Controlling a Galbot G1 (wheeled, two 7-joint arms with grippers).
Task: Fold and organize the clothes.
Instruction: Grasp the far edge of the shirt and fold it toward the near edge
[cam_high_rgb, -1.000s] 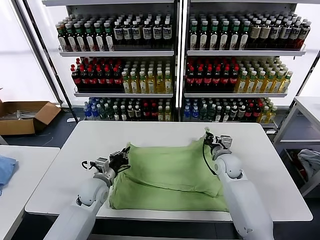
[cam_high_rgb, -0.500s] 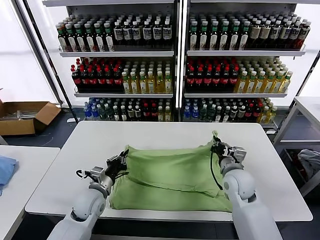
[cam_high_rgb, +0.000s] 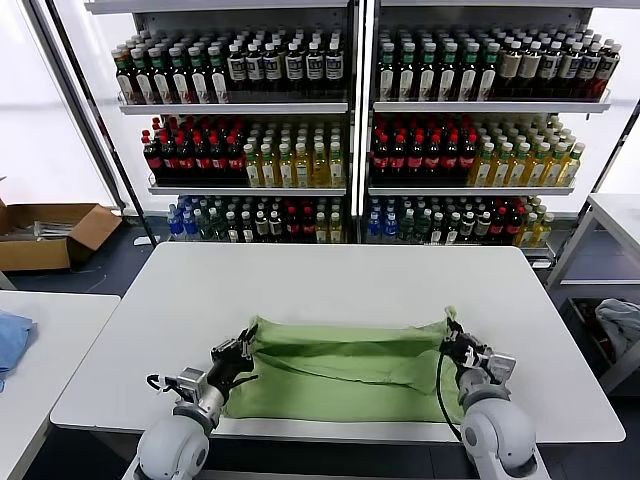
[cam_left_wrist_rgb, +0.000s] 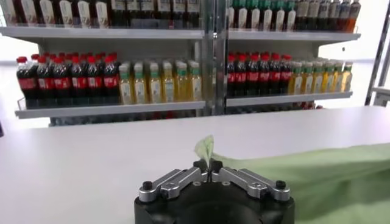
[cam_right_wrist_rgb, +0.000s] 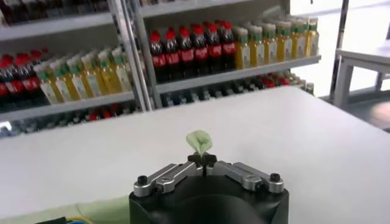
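Here the light green soft fabric polo shirt (cam_high_rgb: 345, 368) lies on the white rectangular table (cam_high_rgb: 340, 275), near the table's front edge, folded into a long flat band that runs from side to side. The upper layer of the shirt is stretched between the two grippers, and a lower layer lies flat on the table under it.

The left gripper (cam_high_rgb: 243, 342) is at the left end of the shirt, low over the table. Its fingers (cam_left_wrist_rgb: 192, 175) are closed together on the shirt's corner, and in the left wrist view a small point of green fabric (cam_left_wrist_rgb: 205, 149) stands up just above the fingertips, while the rest of the shirt spreads away to one side.

The right gripper (cam_high_rgb: 452, 340) is at the right end of the shirt, also close to the front edge of the table. Its fingers (cam_right_wrist_rgb: 228, 168) are closed on the other corner, and a small curled tip of green fabric (cam_right_wrist_rgb: 199, 141) comes out between them.

Behind the table stand the metal shelves with rows of bottles (cam_high_rgb: 350, 130).
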